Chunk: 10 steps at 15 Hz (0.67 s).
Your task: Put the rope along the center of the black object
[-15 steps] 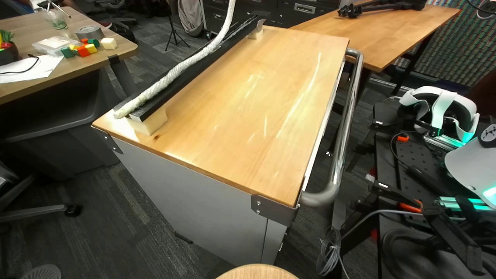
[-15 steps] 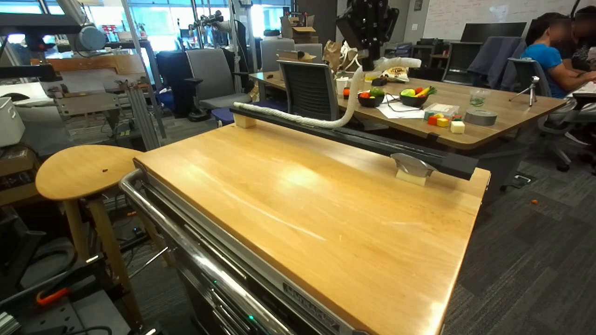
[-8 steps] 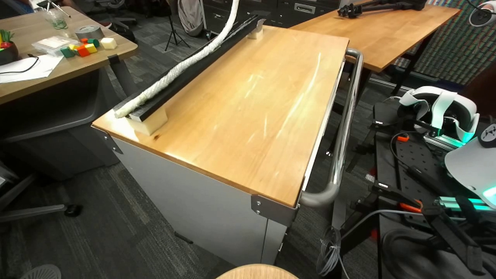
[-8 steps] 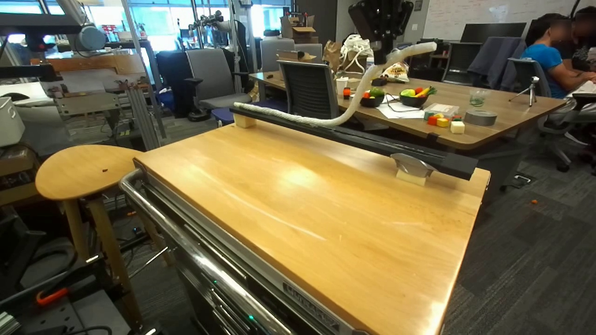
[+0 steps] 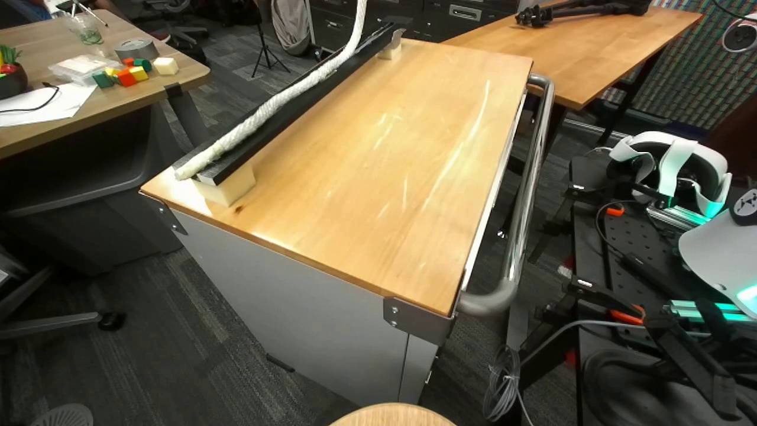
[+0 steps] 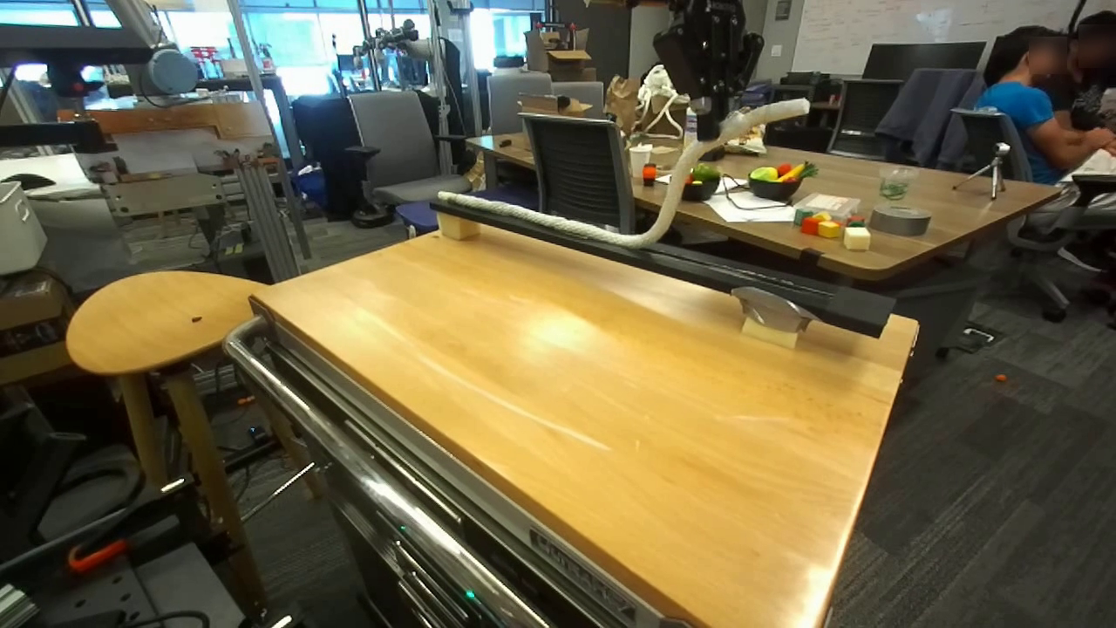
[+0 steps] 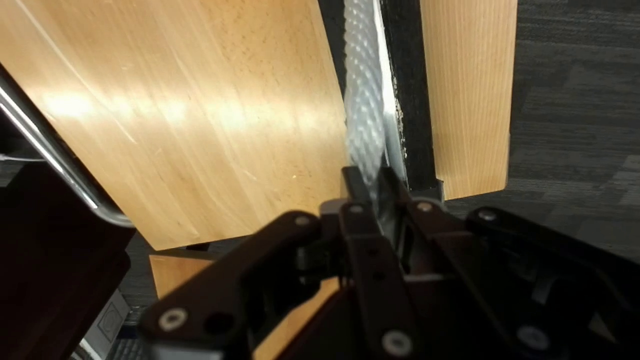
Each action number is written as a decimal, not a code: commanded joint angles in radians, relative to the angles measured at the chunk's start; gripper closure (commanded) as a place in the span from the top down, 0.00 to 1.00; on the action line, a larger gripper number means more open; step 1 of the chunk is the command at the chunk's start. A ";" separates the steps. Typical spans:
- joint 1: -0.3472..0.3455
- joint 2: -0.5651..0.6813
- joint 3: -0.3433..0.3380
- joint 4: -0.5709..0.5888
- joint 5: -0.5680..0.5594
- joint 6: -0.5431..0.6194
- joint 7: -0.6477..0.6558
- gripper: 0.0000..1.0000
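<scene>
- Lower and slightly left of where it was half a second ago in an exterior view, the gripper (image 6: 711, 129) has brought down the free end of the rope (image 6: 628, 239); the bend where it leaves the black channel (image 6: 706, 269) has slid rightward, so more rope lies flat.
- Fingers (image 7: 354, 182) are pinched around the rope just short of that end, which juts past them toward the upper right.
- At the pale block (image 5: 233, 188) in the left of an exterior view, the rope's other end sits over the channel's end, black showing on both sides; from there it lies lengthwise to the bend, then climbs.
- As I judge it, the coming move turns on this: the uncovered channel lies below the gripper, its long axis slanting down toward the right of the frame, and the single arm must lower the rope along that line. In the wrist view a bright strip (image 7: 393, 131) shows right of the rope; a small shift that way may be needed, though the gripper's height makes this uncertain.
- The table (image 6: 567, 392) is glossy, scratched wood with glare; a curved metal piece (image 6: 772, 305) stands by the channel's right part.
- At upper right, a desk (image 6: 976, 209) carries a bowl of vegetables (image 6: 776, 189) and a tape roll (image 6: 900, 221); at left is a round stool (image 6: 157, 323).
</scene>
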 commanded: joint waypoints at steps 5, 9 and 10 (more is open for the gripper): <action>-0.003 0.088 -0.009 0.145 -0.039 -0.115 -0.034 0.10; -0.015 0.090 -0.008 0.124 -0.037 -0.085 -0.034 0.02; -0.019 0.094 -0.007 0.120 -0.033 -0.081 -0.032 0.02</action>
